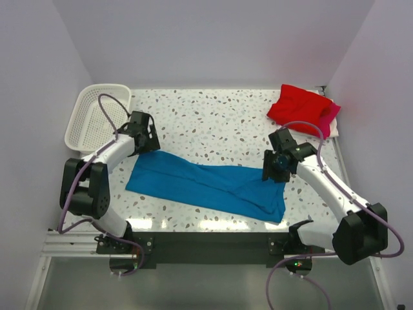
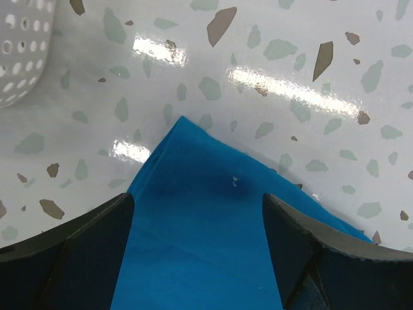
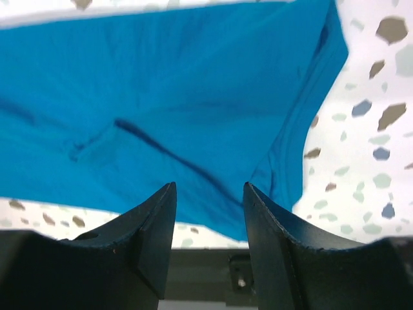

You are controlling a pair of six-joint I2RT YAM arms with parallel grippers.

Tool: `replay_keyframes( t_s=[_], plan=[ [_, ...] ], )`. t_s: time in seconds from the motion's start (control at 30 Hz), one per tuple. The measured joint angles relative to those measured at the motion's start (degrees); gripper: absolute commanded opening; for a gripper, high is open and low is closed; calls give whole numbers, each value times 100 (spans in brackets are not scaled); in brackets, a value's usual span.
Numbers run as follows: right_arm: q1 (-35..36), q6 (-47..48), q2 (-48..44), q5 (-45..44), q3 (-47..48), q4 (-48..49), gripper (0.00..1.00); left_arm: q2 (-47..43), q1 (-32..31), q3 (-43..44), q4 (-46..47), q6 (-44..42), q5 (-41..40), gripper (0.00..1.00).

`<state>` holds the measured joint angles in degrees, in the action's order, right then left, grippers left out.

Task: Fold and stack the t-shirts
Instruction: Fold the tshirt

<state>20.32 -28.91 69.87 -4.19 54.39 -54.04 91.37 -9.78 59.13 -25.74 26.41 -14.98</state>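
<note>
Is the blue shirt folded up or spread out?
Spread out: the blue shirt lies as one long flat strip across the table, not a compact bundle.

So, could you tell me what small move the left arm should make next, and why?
Probably lower the left claw and pinch the corner of the blue t-shirt: the claw is open over that corner, holding nothing, while the shirt lies stretched out.

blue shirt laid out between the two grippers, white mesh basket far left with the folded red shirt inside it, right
No: the folded red cloth t-shirt lies at the far right corner on the magenta-pink cloth t-shirt, not in the white plastic mesh basket, as the top external view shows. The bright blue cloth t-shirt does lie between left gripper and right gripper.
</note>
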Motion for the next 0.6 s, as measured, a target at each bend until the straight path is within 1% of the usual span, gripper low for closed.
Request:
replay_keyframes(
  t_s=[0.27, 0.6],
  plan=[
    [-750, 66, 424, -109, -308, 883, 47, 282, 0, -55, 339, 2, 332, 85],
    [-1152, 225, 1355, -138, -396, 1589, 45, 496, 0, -391, 625, 61, 619, 85]
  ],
)
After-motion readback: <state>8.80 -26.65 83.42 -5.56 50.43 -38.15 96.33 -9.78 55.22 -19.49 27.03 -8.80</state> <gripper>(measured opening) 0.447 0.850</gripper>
